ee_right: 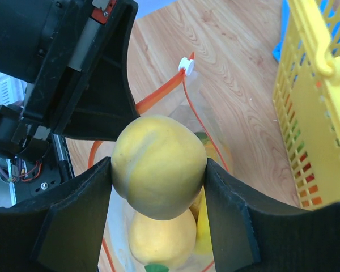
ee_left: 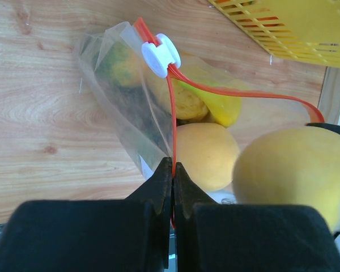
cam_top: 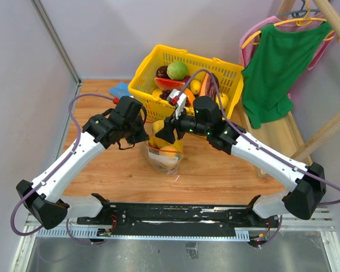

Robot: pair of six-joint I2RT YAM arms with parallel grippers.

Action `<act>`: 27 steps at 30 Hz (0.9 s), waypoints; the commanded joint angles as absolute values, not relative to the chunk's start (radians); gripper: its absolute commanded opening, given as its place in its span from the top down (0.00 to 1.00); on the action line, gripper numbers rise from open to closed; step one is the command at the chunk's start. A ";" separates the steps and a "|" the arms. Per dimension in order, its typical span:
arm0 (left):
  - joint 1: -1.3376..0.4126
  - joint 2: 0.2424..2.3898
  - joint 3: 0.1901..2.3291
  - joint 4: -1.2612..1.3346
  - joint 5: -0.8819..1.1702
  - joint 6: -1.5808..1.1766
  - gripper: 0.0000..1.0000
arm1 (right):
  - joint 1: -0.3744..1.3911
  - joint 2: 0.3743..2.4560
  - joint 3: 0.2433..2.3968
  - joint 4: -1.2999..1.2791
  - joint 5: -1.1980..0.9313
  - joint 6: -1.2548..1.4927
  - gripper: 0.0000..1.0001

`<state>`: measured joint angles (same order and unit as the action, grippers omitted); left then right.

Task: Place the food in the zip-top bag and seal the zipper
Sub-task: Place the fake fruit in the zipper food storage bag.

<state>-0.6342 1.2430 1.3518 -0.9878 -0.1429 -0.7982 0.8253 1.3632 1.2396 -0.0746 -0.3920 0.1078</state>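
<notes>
The clear zip-top bag (cam_top: 169, 154) stands open on the wooden table with yellow and orange fruits inside (ee_left: 207, 156). My left gripper (ee_left: 174, 169) is shut on the bag's orange-red zipper strip (ee_left: 171, 107), holding the mouth up; the white slider (ee_left: 160, 55) sits at the strip's far end. My right gripper (ee_right: 158, 170) is shut on a round yellow fruit (ee_right: 158, 164) and holds it just above the bag's open mouth. Another yellow fruit (ee_right: 161, 235) lies in the bag below. In the top view, both grippers (cam_top: 149, 136) (cam_top: 162, 131) meet over the bag.
A yellow basket (cam_top: 144, 71) with more fruit, including a green one (cam_top: 177, 70), stands just behind the bag. A blue cloth (cam_top: 120, 89) lies to its left. A green garment (cam_top: 277, 68) hangs on a wooden rack at the right. A wall stands at the left.
</notes>
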 commanded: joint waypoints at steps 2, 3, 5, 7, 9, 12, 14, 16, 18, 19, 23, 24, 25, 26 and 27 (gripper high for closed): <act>-0.624 1.204 1.326 -0.947 -0.132 -0.820 1.00 | 0.865 1.425 1.240 -0.010 -0.366 0.109 0.49; -0.624 1.202 1.322 -0.944 -0.131 -0.821 1.00 | 0.867 1.434 1.241 -0.002 -0.361 0.111 0.47; -0.624 1.198 1.314 -0.939 -0.126 -0.825 1.00 | 0.867 1.452 1.251 0.004 -0.351 0.116 0.40; -0.624 1.196 1.305 -0.936 -0.123 -0.825 1.00 | 0.869 1.465 1.262 0.006 -0.342 0.118 0.35; -0.624 1.196 1.304 -0.933 -0.122 -0.826 1.00 | 0.869 1.474 1.269 0.014 -0.335 0.122 0.29; -0.624 1.197 1.300 -0.931 -0.119 -0.827 1.00 | 0.868 1.485 1.284 0.018 -0.336 0.129 0.23; -0.624 1.199 1.299 -0.929 -0.118 -0.825 1.00 | 0.869 1.490 1.297 0.020 -0.342 0.134 0.20; -0.624 1.200 1.301 -0.930 -0.118 -0.824 1.00 | 0.869 1.489 1.308 0.012 -0.342 0.135 0.16; -0.624 1.201 1.304 -0.931 -0.122 -0.823 0.99 | 0.869 1.478 1.327 -0.012 -0.335 0.128 0.15; -0.624 1.201 1.305 -0.930 -0.124 -0.824 1.00 | 0.869 1.468 1.332 -0.027 -0.328 0.121 0.14; -0.624 1.205 1.303 -0.929 -0.121 -0.828 1.00 | 0.868 1.405 1.334 -0.116 -0.278 0.087 0.12; -0.624 1.205 1.302 -0.928 -0.120 -0.830 1.00 | 0.869 1.387 1.330 -0.134 -0.259 0.077 0.12; -0.624 1.205 1.301 -0.927 -0.119 -0.832 1.00 | 0.868 1.370 1.327 -0.173 -0.239 0.067 0.11; -0.624 1.207 1.298 -0.926 -0.119 -0.835 1.00 | 0.868 1.353 1.323 -0.205 -0.220 0.059 0.11; -0.624 1.207 1.298 -0.924 -0.120 -0.837 1.00 | 0.868 1.336 1.317 -0.235 -0.204 0.053 0.10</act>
<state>-0.6342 1.2163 1.3064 -0.9489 -0.1249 -0.8207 0.8536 1.4216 1.2995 -0.1135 -0.2893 0.1020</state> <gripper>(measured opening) 0.012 0.890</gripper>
